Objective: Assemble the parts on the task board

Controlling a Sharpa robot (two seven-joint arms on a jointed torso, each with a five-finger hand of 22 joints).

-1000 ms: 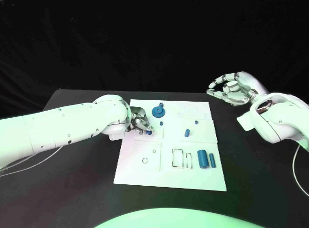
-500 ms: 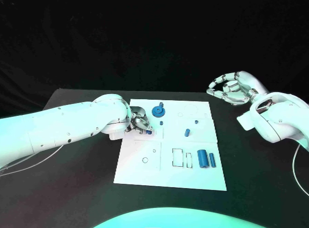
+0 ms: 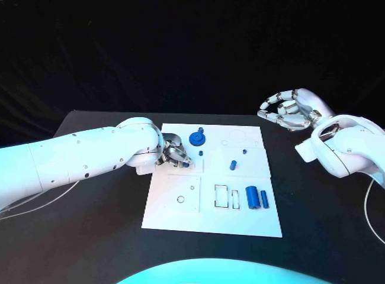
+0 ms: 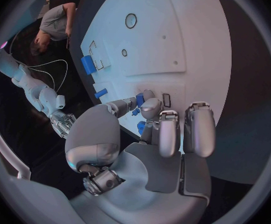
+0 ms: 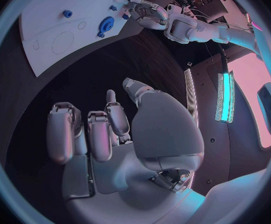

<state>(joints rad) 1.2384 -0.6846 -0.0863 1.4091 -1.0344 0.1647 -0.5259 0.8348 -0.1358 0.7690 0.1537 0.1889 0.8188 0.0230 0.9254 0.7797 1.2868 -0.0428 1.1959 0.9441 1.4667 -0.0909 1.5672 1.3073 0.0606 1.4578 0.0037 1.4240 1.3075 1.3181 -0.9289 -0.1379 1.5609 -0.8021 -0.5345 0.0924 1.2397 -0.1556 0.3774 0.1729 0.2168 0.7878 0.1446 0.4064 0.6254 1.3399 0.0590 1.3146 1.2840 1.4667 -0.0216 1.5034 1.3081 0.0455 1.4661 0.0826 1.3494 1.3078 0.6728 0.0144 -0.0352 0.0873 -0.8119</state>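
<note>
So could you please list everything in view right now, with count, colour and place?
table: one, black, under everything.
task board: one, white, in the middle of the table.
gear: one, blue, at the board's far edge.
cylinders: two, blue, lying side by side on the board's near right part.
peg: one, blue, standing near the board's centre.
small piece: one, blue, at the left hand's fingertips; whether it is pinched cannot be told.
left hand: silver, fingers down on the board's left side.
right hand: silver, fingers curled, holding nothing, raised beyond the board's far right corner.
</note>
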